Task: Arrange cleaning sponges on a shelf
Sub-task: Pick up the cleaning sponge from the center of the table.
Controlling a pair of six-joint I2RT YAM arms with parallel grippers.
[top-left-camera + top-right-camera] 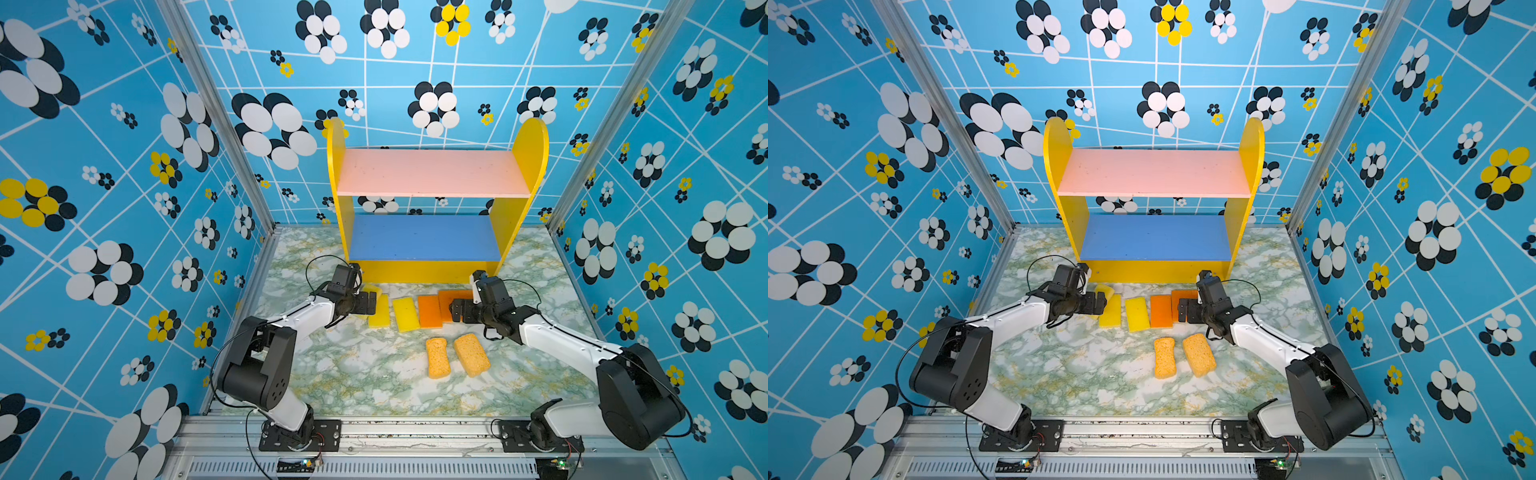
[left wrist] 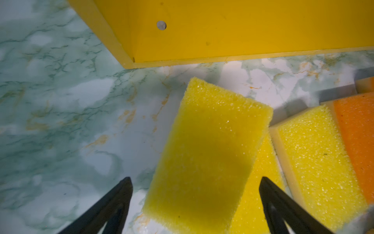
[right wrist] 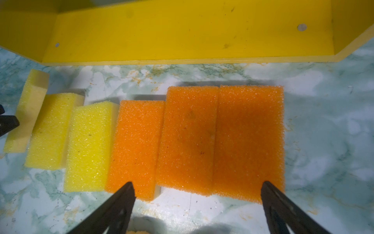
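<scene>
In both top views, a two-tier shelf with bare pink and blue boards stands at the back of a marbled table. A row of flat yellow and orange sponges lies just in front of its base, and two thicker tan sponges lie nearer the camera. The left gripper hovers at the yellow end of the row, the right gripper at the orange end.

Left wrist view: the jaws are spread wide and hold nothing. The end yellow sponge lies between them, leaning on its neighbour, probably tilted. Best to straddle its long sides and squeeze gently.

Right wrist view: the jaws gape wide, empty, over two touching orange sponges. Centre on one before closing, or both may lift.
</scene>
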